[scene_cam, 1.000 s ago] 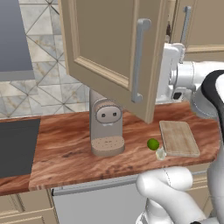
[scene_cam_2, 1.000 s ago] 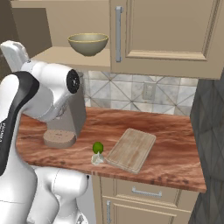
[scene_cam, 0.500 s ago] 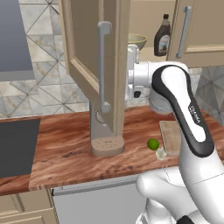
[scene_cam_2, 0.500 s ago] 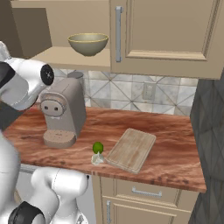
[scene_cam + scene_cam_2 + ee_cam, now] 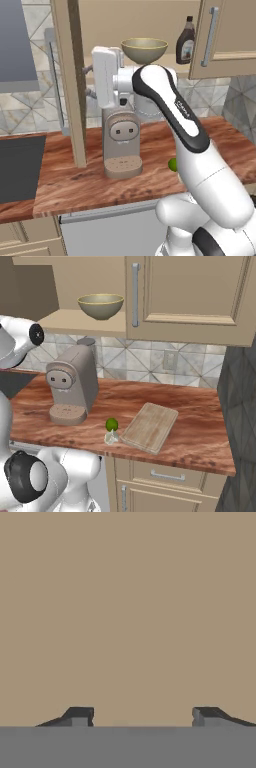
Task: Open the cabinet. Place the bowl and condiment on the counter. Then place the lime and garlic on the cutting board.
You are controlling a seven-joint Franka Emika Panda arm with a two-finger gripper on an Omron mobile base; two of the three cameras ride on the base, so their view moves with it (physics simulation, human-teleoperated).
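The cabinet's left door point(image 5: 70, 85) stands swung wide open, seen edge-on; the right door point(image 5: 190, 296) is closed. On the bare shelf sit the olive bowl point(image 5: 144, 49) point(image 5: 101, 305) and the dark condiment bottle point(image 5: 187, 42). My gripper point(image 5: 89, 81) points left at the open door's inner face, fingers apart with nothing between them; in the hand view the gripper point(image 5: 142, 717) faces plain beige panel. The lime point(image 5: 112, 424) and the pale garlic point(image 5: 110, 437) lie on the counter point(image 5: 200, 421) beside the cutting board point(image 5: 150, 427).
A beige coffee machine point(image 5: 122, 140) point(image 5: 72, 383) stands on the counter below the open shelf, under my arm. A dark cooktop point(image 5: 17, 165) lies at the left. The open door hangs over the counter left of the machine.
The left door has swung further open to the left, and my hand has followed it. Bowl and bottle are now fully exposed.
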